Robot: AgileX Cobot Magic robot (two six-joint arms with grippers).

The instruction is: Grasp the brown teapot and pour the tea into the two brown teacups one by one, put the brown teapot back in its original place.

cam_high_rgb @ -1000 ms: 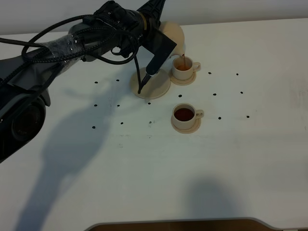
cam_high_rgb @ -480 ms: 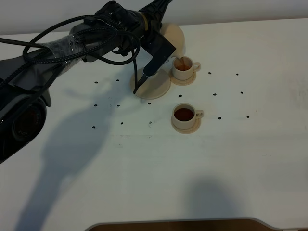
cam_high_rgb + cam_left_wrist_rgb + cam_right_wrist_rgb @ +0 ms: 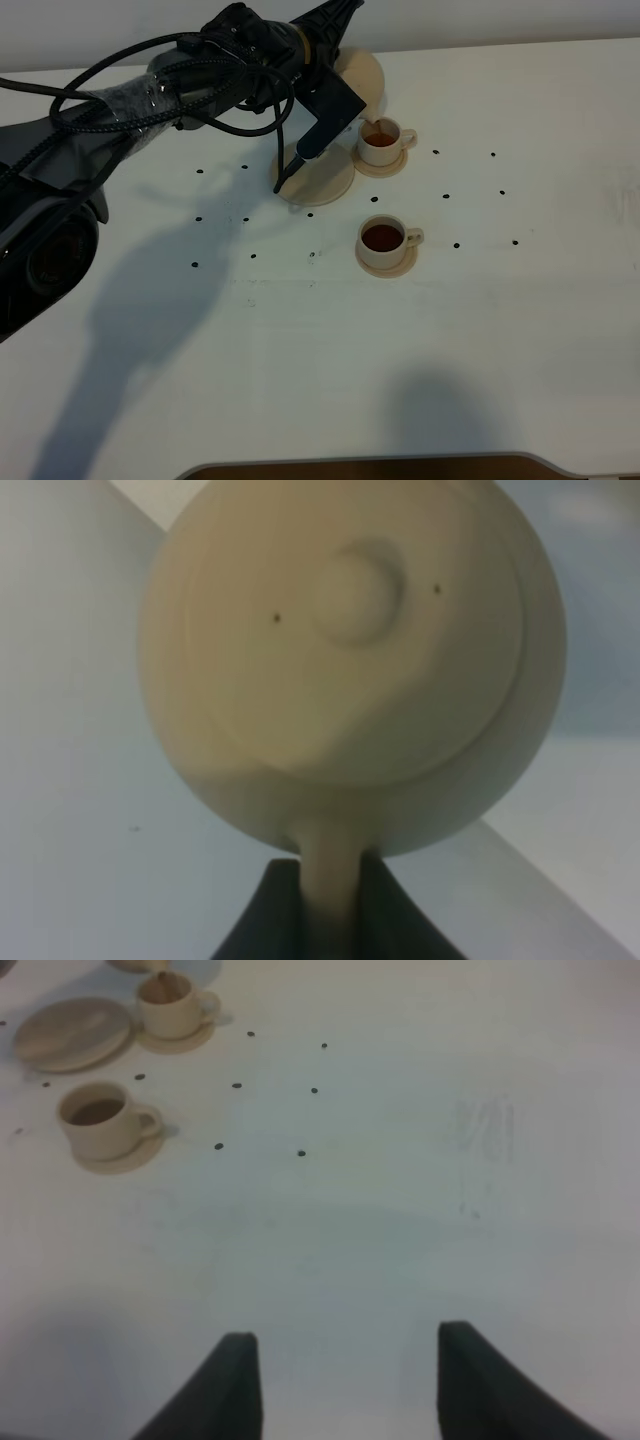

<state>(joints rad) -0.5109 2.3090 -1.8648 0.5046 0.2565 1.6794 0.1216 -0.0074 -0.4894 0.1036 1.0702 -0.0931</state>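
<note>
well, the brown teapot (image 3: 350,710) hangs in the left gripper (image 3: 328,880), whose two dark fingers (image 3: 255,925) are pinched tight on the loop handle (image 3: 328,855), one on each side. in the left wrist view the pot fills the picture just beyond the fingertips, with its lid (image 3: 270,670) and round knob (image 3: 355,598) turned toward the camera. seen from the high camera, the pot is off the table (image 3: 450,350) and tipped, and its spout (image 3: 376,112) sits just above the rim of the far teacup (image 3: 381,143), which stands close beside the gripper and a little below it. brown tea (image 3: 378,133) shows in that cup and at the spout's lip. directly beneath the gripper's wrist lies the wide saucer plate (image 3: 330,180), bare on top, with a black cable (image 3: 290,165) from the arm dangling over its edge. the far teacup's small saucer (image 3: 380,168) nearly touches this plate. further out from the gripper, toward the front of the table, the near teacup (image 3: 383,240) stands upright on its own saucer (image 3: 388,268), also dark with tea and apart from the plate. small black dots (image 3: 446,196) are scattered over the white surface around all of this. well apart from the left gripper and the crockery, the right gripper (image 3: 345,1380) hovers over bare table with its jaws spread wide and nothing between them.
</note>
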